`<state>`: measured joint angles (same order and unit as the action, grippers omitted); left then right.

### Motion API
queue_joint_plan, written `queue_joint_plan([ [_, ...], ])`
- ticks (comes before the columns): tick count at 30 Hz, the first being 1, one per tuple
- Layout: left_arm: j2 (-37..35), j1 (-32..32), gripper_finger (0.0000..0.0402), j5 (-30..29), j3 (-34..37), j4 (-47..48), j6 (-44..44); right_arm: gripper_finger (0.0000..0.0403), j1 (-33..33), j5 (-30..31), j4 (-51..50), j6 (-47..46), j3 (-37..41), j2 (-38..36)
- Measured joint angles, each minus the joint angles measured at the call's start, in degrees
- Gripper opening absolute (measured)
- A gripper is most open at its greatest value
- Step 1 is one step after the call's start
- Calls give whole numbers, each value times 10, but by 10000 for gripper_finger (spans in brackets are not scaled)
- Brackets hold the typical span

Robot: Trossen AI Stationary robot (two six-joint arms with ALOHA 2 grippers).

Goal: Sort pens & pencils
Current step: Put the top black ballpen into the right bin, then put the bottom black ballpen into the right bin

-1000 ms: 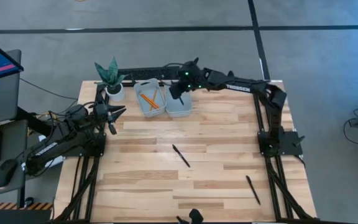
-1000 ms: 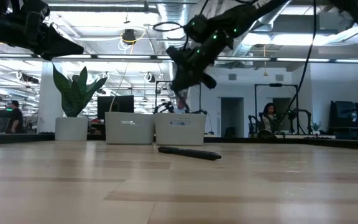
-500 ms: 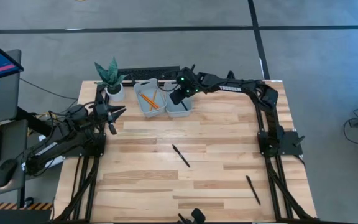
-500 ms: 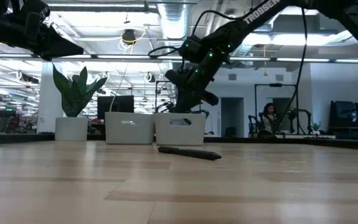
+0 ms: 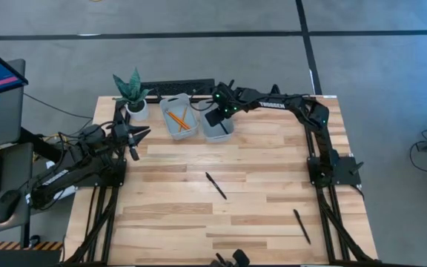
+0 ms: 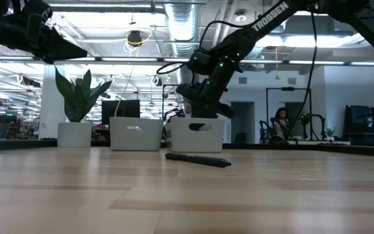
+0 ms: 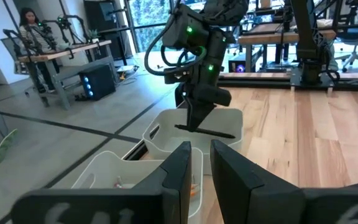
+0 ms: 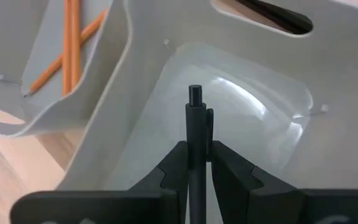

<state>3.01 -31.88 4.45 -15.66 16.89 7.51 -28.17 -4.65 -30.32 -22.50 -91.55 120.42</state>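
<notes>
Right gripper (image 8: 194, 163) closed on a black pen (image 8: 194, 127), clamped between both fingertips so the shaft points forward into the empty white bin (image 8: 229, 143) just ahead, probably lined up for a drop. Beside that bin, a second bin (image 5: 178, 121) with orange pencils (image 5: 179, 119) crossed inside, kept apart from the pens by kind. Well away from those fingers, two more pens flat on the table (image 5: 273, 170): one mid-table (image 5: 216, 185), one near the front edge (image 5: 302, 225). Left gripper (image 5: 136, 136) idle beside a potted plant (image 5: 133, 93), fingers slightly parted, holding nothing.
</notes>
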Motion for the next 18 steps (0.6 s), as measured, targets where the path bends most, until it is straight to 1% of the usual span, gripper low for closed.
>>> queue_joint_plan([
  [9,0,0,52,0,0,0,0,103,0,0,-1,0,0,0],
  [18,0,0,52,0,0,0,0,140,0,0,-1,0,0,0],
])
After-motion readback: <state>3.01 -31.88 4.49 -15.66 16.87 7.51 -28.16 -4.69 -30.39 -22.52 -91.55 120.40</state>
